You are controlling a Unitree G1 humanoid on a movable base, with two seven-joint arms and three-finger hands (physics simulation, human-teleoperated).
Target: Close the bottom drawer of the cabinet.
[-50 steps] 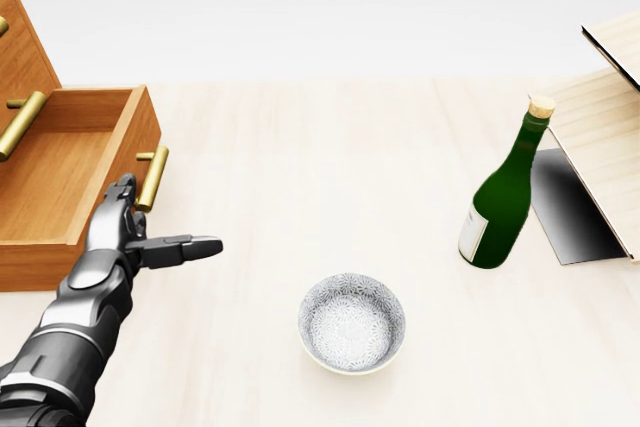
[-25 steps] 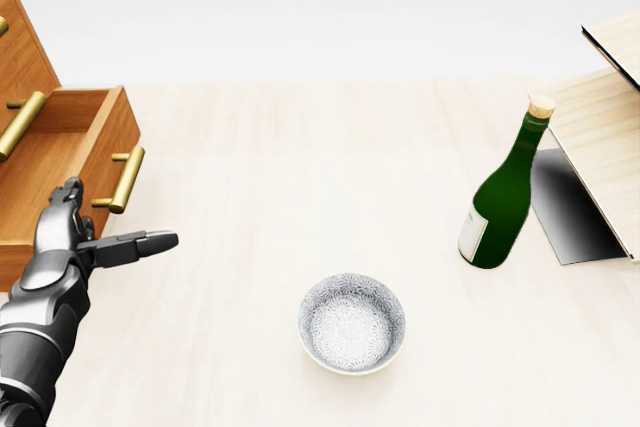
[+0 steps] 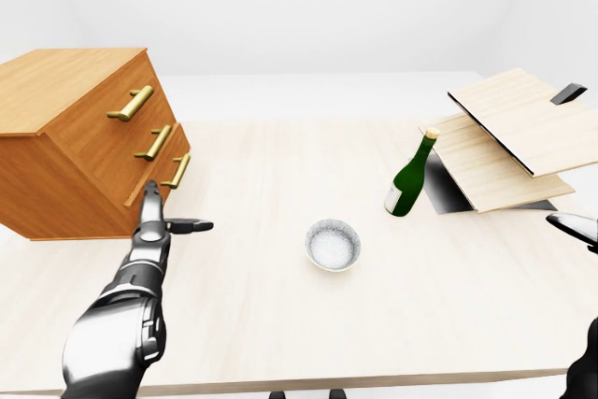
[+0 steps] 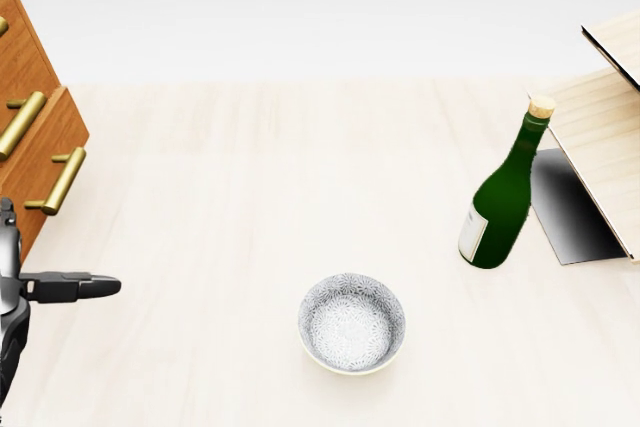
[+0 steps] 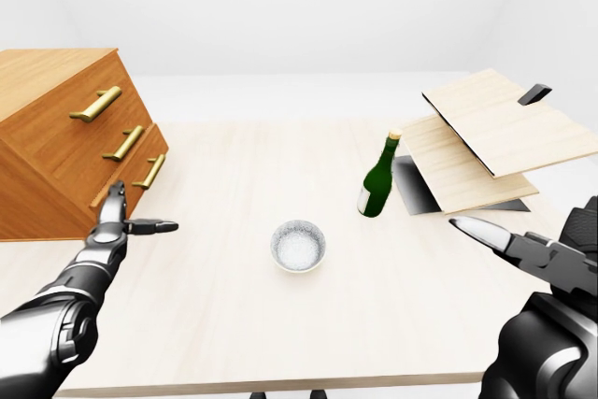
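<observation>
Left-eye view, far left: the cabinet [image 3: 70,151] stands tilted on the counter [image 3: 280,324], its face carrying three brass handles in a slanting row; the bottom drawer [image 3: 161,178] is the lowest of these, and from here it looks nearly flush with the cabinet face, perhaps a sliver proud, though I cannot tell for certain. The bottom drawer's handle [image 3: 175,171] runs along the drawer face, so the drawer's travel is into the cabinet, toward the view's left.

Just below and a little left of that handle is the left hand [image 3: 161,223], much the nearer of the two hands; its fingers are spread, one [image 3: 149,195] pointing up toward the drawer face and another [image 3: 193,225] jutting out to the right, away from the cabinet; nothing is pinched. The upper fingertip sits close to the drawer's lower corner; whether it touches I cannot tell. The forearm reaches up from the lower left with the wrist roughly straight. I judge that any remaining push should go left and into the cabinet face.

Right of the cabinet, well apart, a patterned bowl [image 3: 333,244] sits on the counter; farther right a green bottle [image 3: 410,178] leans by stacked wooden boards [image 3: 505,142]. At the far right the right hand [image 5: 523,249] hovers with fingers spread, holding nothing, farthest of all from the cabinet.
</observation>
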